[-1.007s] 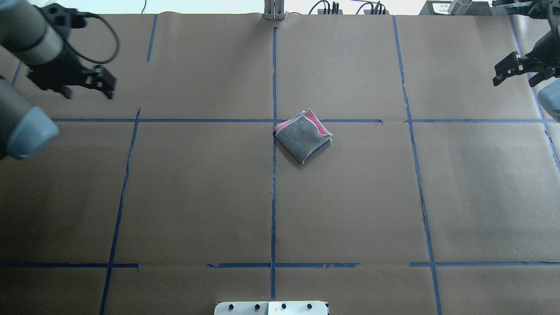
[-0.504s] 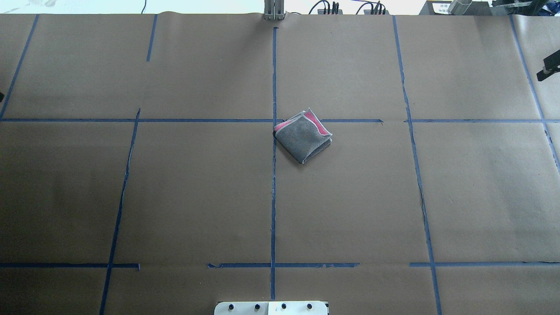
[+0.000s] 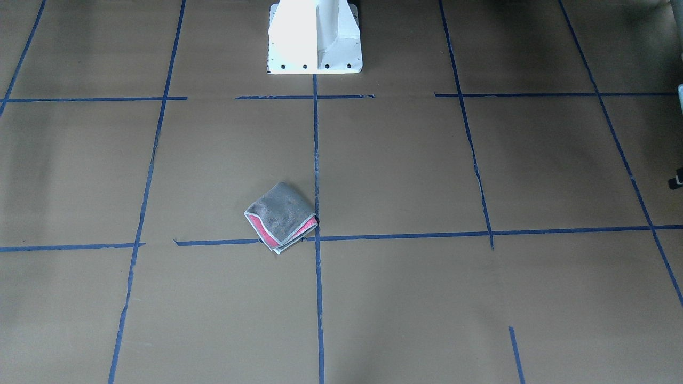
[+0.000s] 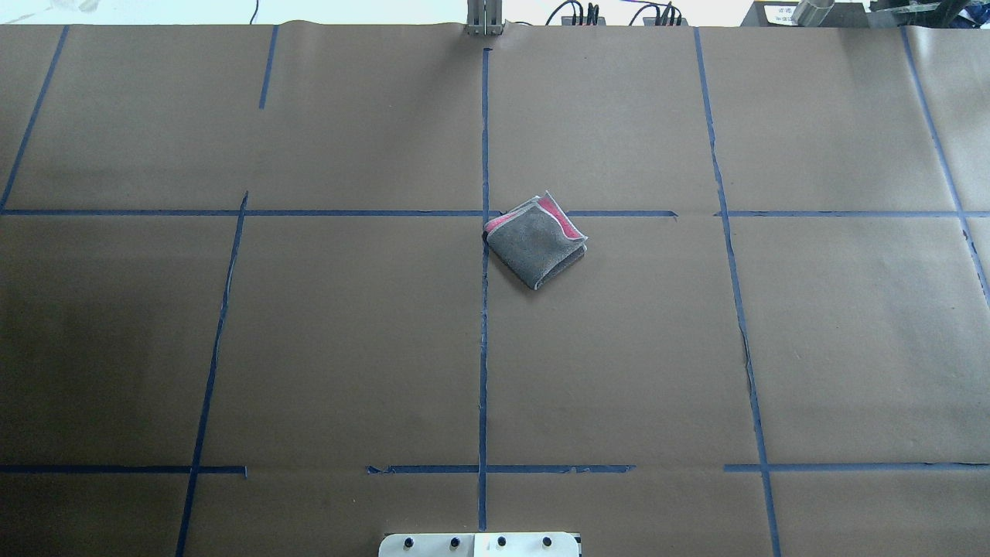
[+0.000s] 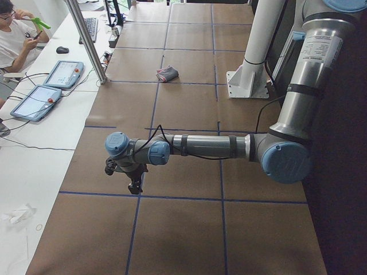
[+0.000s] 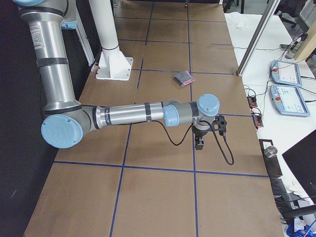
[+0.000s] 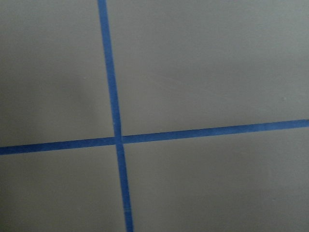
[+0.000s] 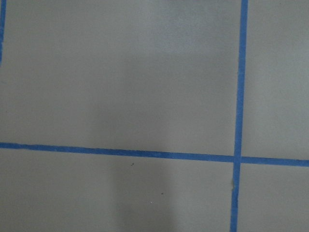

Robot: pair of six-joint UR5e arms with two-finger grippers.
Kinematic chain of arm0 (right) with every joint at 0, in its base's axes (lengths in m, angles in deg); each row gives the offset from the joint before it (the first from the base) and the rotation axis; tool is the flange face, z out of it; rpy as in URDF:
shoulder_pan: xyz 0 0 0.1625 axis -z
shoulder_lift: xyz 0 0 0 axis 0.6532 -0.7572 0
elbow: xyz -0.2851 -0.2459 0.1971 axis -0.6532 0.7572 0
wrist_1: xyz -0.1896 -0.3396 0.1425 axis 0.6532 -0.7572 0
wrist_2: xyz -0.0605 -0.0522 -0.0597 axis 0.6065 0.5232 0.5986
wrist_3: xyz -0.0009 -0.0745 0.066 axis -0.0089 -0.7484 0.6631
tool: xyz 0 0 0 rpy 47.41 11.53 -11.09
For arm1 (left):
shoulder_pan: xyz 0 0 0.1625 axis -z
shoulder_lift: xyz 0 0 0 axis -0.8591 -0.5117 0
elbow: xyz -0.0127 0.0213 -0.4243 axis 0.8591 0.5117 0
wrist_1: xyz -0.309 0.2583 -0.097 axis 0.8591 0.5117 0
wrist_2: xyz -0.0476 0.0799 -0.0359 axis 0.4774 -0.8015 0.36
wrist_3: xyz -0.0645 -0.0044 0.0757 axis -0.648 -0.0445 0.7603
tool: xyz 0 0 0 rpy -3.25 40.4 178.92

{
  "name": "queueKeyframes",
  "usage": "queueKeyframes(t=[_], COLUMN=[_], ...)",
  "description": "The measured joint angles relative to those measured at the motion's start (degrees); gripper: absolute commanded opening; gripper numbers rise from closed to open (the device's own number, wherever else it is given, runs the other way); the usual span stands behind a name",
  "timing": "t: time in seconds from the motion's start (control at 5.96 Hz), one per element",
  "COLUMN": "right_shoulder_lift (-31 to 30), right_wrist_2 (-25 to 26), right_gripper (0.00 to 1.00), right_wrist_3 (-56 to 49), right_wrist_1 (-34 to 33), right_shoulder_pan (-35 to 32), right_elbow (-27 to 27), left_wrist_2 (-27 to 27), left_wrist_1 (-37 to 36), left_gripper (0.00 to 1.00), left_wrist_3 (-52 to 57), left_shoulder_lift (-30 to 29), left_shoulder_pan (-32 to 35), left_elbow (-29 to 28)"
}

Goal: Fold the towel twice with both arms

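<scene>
My left gripper (image 5: 135, 182) hangs pointing down over the left end of the bench (image 4: 309, 348), out towards the operators' edge. I see it only from the side, so I cannot tell how its jaws stand. The same goes for my right gripper (image 6: 199, 143), which hangs over the right end, also towards the operators' edge. Both are well apart from the towel (image 4: 534, 246). It lies folded into a small square midway between the two ends, grey face up, with pink showing between the layers on the operators' side. One corner touches the blue tape (image 4: 483, 348) running down the middle.
</scene>
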Motion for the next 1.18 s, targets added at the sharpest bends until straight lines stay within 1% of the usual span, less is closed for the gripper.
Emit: queueKeyframes(t=[0.17, 0.34, 0.5, 0.67, 0.84, 1.01, 1.18], right_shoulder_lift=[-0.2, -0.7, -2.7, -5.7, -8.6, -11.5, -13.3], right_wrist_2=[0.7, 1.7, 2.4, 2.8, 2.9, 2.7, 2.6], right_gripper=[1.00, 1.00, 1.00, 1.00, 1.00, 1.00, 1.00], right_wrist_3=[-6.5, -10.5, -11.9, -11.9, -11.6, -11.7, -12.0], right_wrist_1=[-3.6, -6.0, -6.7, -6.6, -6.6, -6.5, -6.5], right_shoulder_pan=[-2.4, -4.9, -7.0, -8.4, -8.9, -9.0, -9.1], right_elbow=[0.3, 0.3, -0.2, -1.8, -3.6, -4.8, -5.1], left_wrist_2=[0.0, 0.0, 0.0, -0.1, -0.1, -0.1, 0.0], left_wrist_1=[0.1, -0.4, -1.4, -4.1, -7.7, -9.3, -9.6], left_gripper=[1.00, 1.00, 1.00, 1.00, 1.00, 1.00, 1.00], left_wrist_3=[5.0, 7.8, 8.7, 8.9, 9.2, 10.6, 12.0], left_shoulder_lift=[0.1, 0.1, 0.1, 0.1, 1.7, 4.9, 7.1], left_shoulder_pan=[3.1, 6.0, 8.2, 9.3, 9.9, 10.2, 10.3], left_elbow=[-2.6, -3.5, -2.6, 0.3, 4.2, 7.1, 8.4])
